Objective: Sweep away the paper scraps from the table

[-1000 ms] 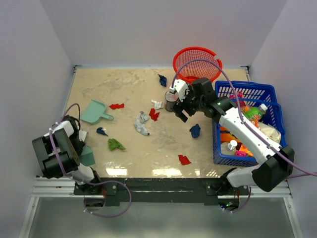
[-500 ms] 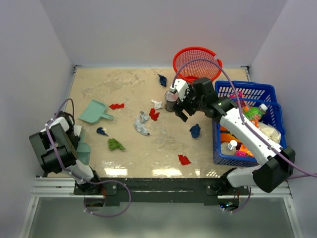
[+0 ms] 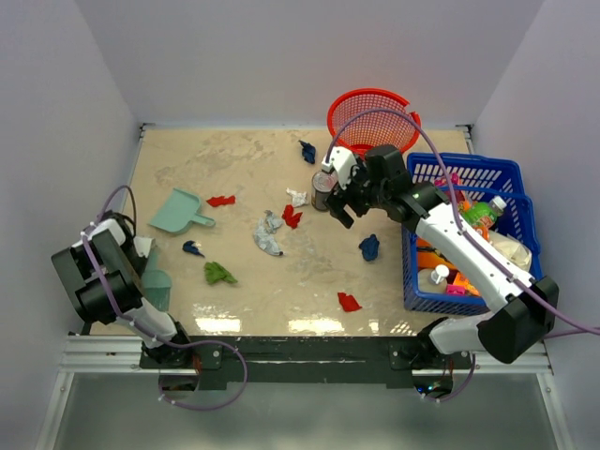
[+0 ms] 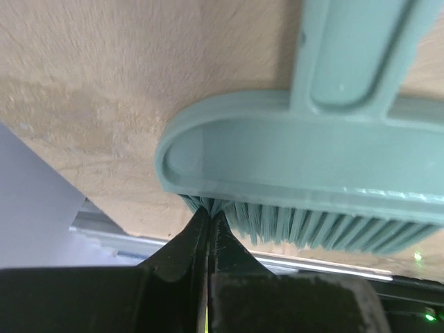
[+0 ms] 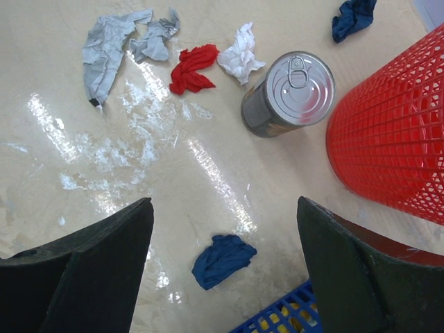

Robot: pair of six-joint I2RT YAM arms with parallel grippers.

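Observation:
Several paper scraps lie about the table (image 3: 234, 159): red ones (image 3: 221, 200) (image 3: 292, 217) (image 3: 349, 302), dark blue ones (image 3: 307, 151) (image 3: 369, 247), a green one (image 3: 219, 273), a grey one (image 3: 267, 234) and a white one (image 3: 298, 197). At the near left corner my left gripper (image 4: 208, 214) is shut, its tips pressed into the bristles of a teal brush (image 4: 312, 166) (image 3: 156, 284). My right gripper (image 5: 223, 208) (image 3: 341, 208) hangs open above a dark blue scrap (image 5: 222, 260), beside a tin can (image 5: 288, 94).
A teal dustpan (image 3: 178, 213) lies at the left. A red mesh basket (image 3: 372, 117) stands at the back right, close to the can. A blue crate (image 3: 464, 164) of packaged goods fills the right edge. Lilac walls enclose the table.
My left arm has barely moved and its gripper has closed against the brush bristles. The right arm and the scraps have not moved.

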